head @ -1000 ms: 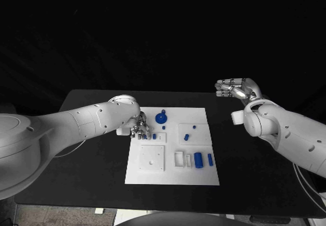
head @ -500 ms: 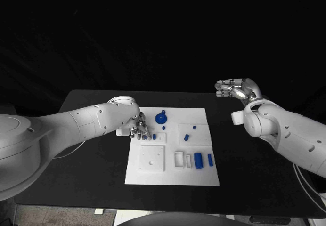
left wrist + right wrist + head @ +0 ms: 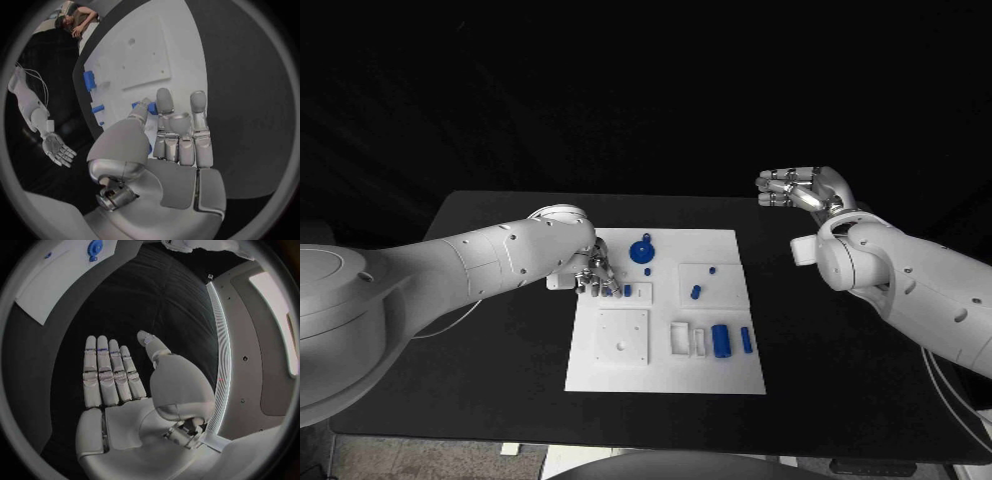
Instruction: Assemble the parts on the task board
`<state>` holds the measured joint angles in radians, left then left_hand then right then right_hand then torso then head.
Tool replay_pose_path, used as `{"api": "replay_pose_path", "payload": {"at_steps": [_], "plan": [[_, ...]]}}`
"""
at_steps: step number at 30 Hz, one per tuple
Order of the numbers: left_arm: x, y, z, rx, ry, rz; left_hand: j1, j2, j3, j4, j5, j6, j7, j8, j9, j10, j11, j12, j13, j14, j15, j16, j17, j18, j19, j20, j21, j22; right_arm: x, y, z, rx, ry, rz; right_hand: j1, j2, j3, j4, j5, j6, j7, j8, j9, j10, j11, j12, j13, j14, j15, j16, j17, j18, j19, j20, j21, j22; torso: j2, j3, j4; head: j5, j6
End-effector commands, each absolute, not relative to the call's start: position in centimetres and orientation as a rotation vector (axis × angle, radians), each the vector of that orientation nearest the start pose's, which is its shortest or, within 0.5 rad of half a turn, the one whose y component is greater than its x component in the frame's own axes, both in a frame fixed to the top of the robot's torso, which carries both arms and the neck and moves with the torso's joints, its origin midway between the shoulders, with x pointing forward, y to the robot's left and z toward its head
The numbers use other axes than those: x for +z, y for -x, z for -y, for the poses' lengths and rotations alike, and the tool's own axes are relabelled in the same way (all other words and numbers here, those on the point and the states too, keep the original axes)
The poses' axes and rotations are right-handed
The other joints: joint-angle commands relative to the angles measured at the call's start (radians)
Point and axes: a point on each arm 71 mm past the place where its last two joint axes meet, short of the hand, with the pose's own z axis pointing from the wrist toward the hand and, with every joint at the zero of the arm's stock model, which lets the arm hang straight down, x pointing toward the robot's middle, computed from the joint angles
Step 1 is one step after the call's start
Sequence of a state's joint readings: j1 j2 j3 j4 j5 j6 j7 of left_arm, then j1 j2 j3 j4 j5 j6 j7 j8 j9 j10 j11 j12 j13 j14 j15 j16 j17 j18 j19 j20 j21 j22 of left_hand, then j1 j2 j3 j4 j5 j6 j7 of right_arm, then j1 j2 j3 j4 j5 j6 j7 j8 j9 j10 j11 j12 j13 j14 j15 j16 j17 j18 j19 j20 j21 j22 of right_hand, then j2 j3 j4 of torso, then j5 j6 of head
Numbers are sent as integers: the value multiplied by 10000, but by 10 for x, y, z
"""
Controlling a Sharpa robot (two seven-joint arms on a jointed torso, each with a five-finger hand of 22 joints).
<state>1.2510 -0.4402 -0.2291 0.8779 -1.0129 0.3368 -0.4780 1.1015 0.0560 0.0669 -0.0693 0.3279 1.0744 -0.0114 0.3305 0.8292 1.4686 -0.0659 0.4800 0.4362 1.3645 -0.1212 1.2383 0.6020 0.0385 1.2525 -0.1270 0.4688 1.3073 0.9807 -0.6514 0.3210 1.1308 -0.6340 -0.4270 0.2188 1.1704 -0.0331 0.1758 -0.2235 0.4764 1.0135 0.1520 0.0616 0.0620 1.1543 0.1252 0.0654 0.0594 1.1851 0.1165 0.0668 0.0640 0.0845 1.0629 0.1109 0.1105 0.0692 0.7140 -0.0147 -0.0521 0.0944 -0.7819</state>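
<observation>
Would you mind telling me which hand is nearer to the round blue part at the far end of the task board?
The left. The left hand hovers over the board's left edge just beside the round blue part; the right hand is raised off past the task board.

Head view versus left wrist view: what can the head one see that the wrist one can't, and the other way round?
The head view gives the whole task board, with the round blue part and the back of the left hand. The left wrist view gives that hand's bare palm, its fingers bent over the board, holding a small blue part between thumb and forefinger. Both show the board, small blue parts and the open right hand off to the side of the board.
</observation>
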Motion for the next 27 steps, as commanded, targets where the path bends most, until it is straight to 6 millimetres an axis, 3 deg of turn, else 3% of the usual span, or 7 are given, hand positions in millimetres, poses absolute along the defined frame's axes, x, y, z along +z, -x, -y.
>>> {"api": "replay_pose_path", "payload": {"at_steps": [1,7,11,19,24,27], "plan": [[-298,-547,-214,-336,1776,-25148,45,-157,-70,122,-47,-161,7,16,-233,416,0,81,-134,-53,-1,26,4,-155,14,-46,-65,175,-205,-551,249,11005,-8555,-13359,-53,8,51,20,61,-62,21,-2,-5,-75,-25,-57,-16,-70,-22,-47,-12,83,-98,4,-48,2,-1,0,0,4,-2],[-299,-546,-214,-320,1693,-25293,78,-244,-138,132,-71,-184,11,109,-369,415,1,98,-197,-60,1,21,-7,-159,9,-44,-69,173,-205,-551,249,11004,-8561,-13363,-53,8,51,20,61,-62,21,-2,-5,-75,-25,-57,-16,-70,-22,-47,-12,83,-98,4,-48,2,2,0,-1,-1,-15],[-299,-546,-214,-357,1691,-25330,187,-123,4,60,147,-202,8,146,-545,414,5,109,-252,-74,11,42,18,-160,-9,-32,-77,178,-205,-551,248,11008,-8563,-13366,-53,8,51,20,61,-62,21,-2,-5,-75,-25,-57,-16,-70,-22,-47,-12,83,-98,4,-48,2,2,-1,3,-2,-15],[-299,-546,-216,-383,1766,-25333,48,-272,-112,106,-55,-208,20,183,-563,411,6,113,-260,-73,11,32,-5,-154,-1,-32,-73,177,-205,-551,248,11004,-8569,-13370,-53,8,51,20,61,-62,21,-2,-5,-75,-25,-57,-16,-70,-22,-47,-12,83,-98,4,-48,2,2,-2,-1,4,-12],[-299,-546,-216,-489,1863,-25389,292,-48,126,-7,281,-270,13,160,-639,407,1,99,-279,-87,8,26,-15,-154,-15,-31,-77,178,-205,-551,248,11006,-8571,-13375,-53,8,51,20,61,-62,21,-2,-5,-75,-25,-57,-16,-70,-22,-47,-12,83,-98,4,-48,2,1,0,-1,11,-6],[-299,-546,-216,-583,1922,-25420,284,91,917,-268,450,-380,48,180,-670,409,23,83,-299,-103,24,31,-16,-143,-37,-16,-72,182,-205,-551,248,11010,-8571,-13380,-53,8,51,20,61,-62,21,-2,-5,-75,-25,-57,-16,-70,-22,-47,-12,83,-98,4,-48,2,0,-2,-1,16,-1]]}}
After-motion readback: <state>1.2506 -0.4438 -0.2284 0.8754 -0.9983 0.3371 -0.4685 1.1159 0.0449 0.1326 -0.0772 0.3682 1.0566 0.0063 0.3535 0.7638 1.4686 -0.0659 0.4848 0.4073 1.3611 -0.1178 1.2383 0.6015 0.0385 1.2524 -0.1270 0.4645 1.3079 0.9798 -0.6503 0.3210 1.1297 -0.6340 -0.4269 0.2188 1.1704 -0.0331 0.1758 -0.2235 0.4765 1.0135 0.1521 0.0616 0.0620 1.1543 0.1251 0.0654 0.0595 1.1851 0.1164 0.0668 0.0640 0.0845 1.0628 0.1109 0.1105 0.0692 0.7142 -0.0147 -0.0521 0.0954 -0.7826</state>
